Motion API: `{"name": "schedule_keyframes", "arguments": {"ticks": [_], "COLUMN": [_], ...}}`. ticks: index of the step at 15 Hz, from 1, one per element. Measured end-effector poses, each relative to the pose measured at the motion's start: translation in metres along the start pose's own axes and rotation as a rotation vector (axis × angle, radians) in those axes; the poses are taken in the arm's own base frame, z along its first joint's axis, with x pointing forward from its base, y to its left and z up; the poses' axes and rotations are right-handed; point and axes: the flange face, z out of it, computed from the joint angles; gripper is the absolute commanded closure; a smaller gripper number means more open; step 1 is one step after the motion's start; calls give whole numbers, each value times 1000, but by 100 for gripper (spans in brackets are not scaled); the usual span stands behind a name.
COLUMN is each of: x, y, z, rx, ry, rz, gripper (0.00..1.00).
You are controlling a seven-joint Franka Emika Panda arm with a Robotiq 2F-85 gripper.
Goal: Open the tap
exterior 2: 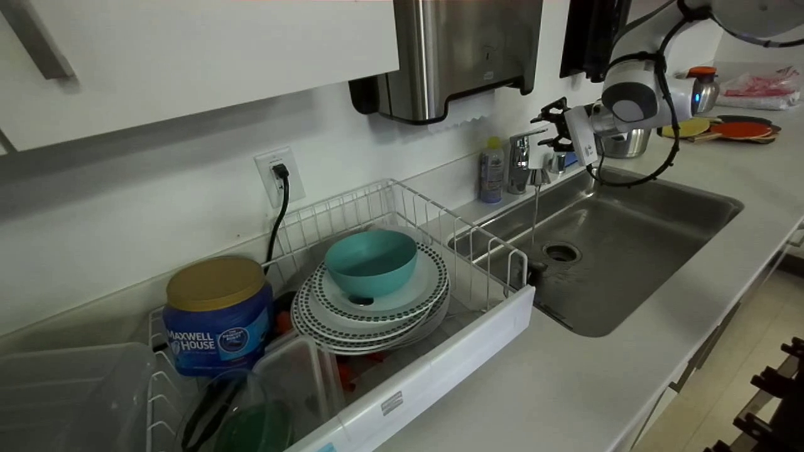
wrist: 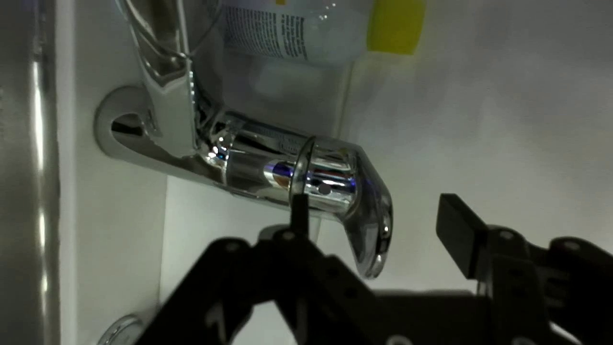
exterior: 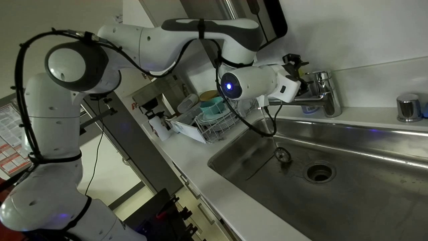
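In an exterior view the running tap [exterior: 331, 100] stands beyond the sink [exterior: 364, 197], just right of the jaws; in the wrist view its lever [wrist: 371, 225] points between the spread jaws, so a straight retreat seems called for.

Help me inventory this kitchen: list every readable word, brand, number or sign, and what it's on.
"MAXWELL HOUSE" on the blue tub; its smaller print is unreadable.
Bottle: fine print, too blurred to read.
Papers at an exterior view's left edge: too blurred.
Metal dispenser: mark too small.
Grey label on the dish rack: too small.
Tap: no readable text.
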Motion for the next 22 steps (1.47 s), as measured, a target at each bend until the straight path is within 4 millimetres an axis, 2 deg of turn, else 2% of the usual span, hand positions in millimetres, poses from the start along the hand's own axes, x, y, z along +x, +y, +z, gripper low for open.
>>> {"name": "schedule_keyframes", "arguments": {"ticks": [4,13,14,15,22], "x": [-1,-1,-1,-1,-3], "y": [8,7,7,7,0], "z": [2,2,2,2,4], "rx": [-12,-10,-10,-10,4], "ry": [-2,-2,-2,-4,-6], "rz": [2,1,1,-1,-5], "gripper": [0,0,11,28,81]}}
